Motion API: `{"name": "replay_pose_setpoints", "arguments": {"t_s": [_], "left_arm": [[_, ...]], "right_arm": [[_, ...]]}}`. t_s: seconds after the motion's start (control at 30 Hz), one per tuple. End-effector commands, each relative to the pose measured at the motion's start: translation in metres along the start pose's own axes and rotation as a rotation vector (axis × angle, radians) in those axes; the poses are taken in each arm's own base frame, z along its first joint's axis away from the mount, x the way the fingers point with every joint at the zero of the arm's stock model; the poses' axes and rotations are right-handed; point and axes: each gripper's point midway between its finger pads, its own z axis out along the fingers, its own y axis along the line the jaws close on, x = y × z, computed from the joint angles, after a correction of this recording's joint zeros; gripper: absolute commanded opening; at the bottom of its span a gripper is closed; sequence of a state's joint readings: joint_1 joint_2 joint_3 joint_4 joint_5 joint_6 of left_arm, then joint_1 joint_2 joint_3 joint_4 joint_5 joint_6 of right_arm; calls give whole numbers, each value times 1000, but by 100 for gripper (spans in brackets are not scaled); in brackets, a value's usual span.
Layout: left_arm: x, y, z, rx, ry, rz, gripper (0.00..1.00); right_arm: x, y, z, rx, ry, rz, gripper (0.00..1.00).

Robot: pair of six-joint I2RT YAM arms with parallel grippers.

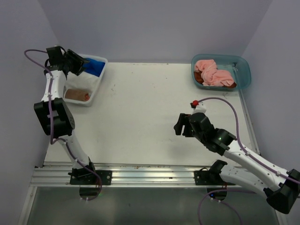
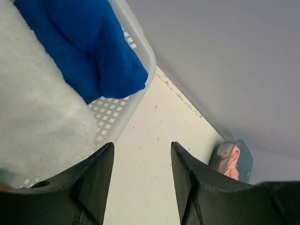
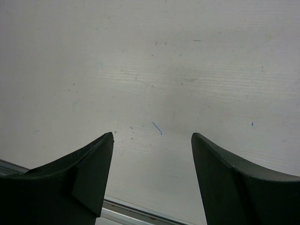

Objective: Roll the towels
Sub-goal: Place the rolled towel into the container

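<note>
A royal blue towel (image 1: 97,66) (image 2: 93,51) lies rolled at the far end of the white mesh basket (image 1: 96,86). A white towel (image 2: 37,108) lies beside it, and a brown towel (image 1: 77,95) sits at the basket's near end. My left gripper (image 1: 82,63) (image 2: 142,154) hangs over the basket's far part, open, with nothing between its fingers. Pink towels (image 1: 212,72) (image 2: 233,164) lie heaped in the teal tub (image 1: 243,75), with brown cloth under them. My right gripper (image 1: 181,126) (image 3: 152,140) hovers open over bare table at the right.
The basket stands at the table's far left corner and the tub at the far right corner, both close to the grey walls. A metal rail (image 1: 140,176) runs along the near edge. A purple cable (image 1: 234,117) loops above the right arm.
</note>
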State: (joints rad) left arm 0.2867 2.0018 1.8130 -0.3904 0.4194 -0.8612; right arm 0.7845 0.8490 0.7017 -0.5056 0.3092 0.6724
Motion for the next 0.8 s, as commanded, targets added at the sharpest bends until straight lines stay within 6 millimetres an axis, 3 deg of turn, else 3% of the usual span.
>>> {"name": "replay_pose_setpoints", "arguments": {"t_s": [0.0, 0.03, 0.07, 0.1, 0.17, 0.2, 0.23, 0.27, 0.33, 0.4, 0.43, 0.47, 0.53, 0.57, 0.67, 0.7, 0.77], "left_arm": [[-5, -34, -56, 6, -120, 172, 56], [5, -31, -59, -5, -121, 195, 56], [7, -48, -76, 26, -155, 258, 57], [22, -59, -77, 38, -141, 294, 57], [44, -67, -89, 49, -127, 351, 57], [65, -77, -91, 75, -98, 379, 57], [85, -68, -88, 69, -60, 392, 56], [104, -84, -96, 116, -53, 437, 57], [138, -80, -96, 122, 4, 478, 57], [173, -89, -106, 151, 50, 554, 57], [190, -77, -106, 128, 77, 578, 57], [214, -88, -118, 173, 100, 637, 57], [245, -71, -121, 143, 138, 675, 57], [267, -81, -133, 199, 158, 708, 57], [306, -73, -147, 230, 203, 729, 57], [314, -66, -149, 225, 217, 729, 56], [321, -74, -160, 262, 190, 717, 56]], "right_arm": [[-19, -5, -3, 58, -59, 16, 72], [-19, -9, -2, 80, -59, 13, 72], [-21, -14, -1, 113, -74, 26, 75], [-24, -17, 1, 143, -81, 29, 77], [-30, -27, 2, 216, -111, 43, 92], [-33, -28, 3, 235, -116, 43, 93], [-35, -30, 3, 254, -122, 41, 94], [-40, -33, 3, 279, -141, 39, 95], [-45, -34, 4, 307, -147, 32, 95], [-51, -32, 4, 313, -161, 29, 95], [-52, -33, 5, 319, -161, 28, 95], [-53, -32, 5, 318, -164, 27, 95], [-54, -33, 4, 318, -174, 34, 95], [-53, -34, 4, 321, -176, 34, 95], [-49, -39, 3, 325, -185, 50, 94], [-49, -39, 2, 319, -190, 53, 94], [-46, -41, 0, 308, -195, 68, 95]]}}
